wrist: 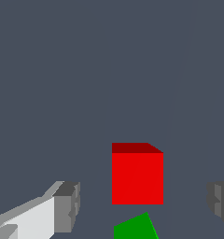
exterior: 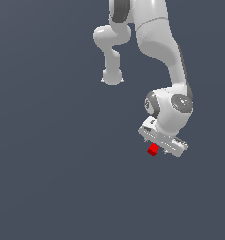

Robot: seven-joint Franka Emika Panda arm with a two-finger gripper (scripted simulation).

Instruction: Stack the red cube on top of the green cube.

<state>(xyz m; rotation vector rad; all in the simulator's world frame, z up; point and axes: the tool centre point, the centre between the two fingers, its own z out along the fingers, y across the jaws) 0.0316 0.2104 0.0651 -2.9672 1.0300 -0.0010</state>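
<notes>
In the wrist view the red cube (wrist: 137,175) sits between my gripper's (wrist: 144,204) two grey fingers (wrist: 67,205), with a wide gap on each side and neither pad touching it. The gripper is open. A corner of the green cube (wrist: 136,228) shows just past the red cube, cut off by the picture's edge, with a thin strip of floor between them. In the exterior view the red cube (exterior: 153,149) peeks out right under the white gripper (exterior: 163,151), towards the exterior view's left of it. The green cube does not show there.
The floor (exterior: 48,178) is a plain dark grey-blue surface. The white arm (exterior: 156,42) reaches down from the top of the exterior view.
</notes>
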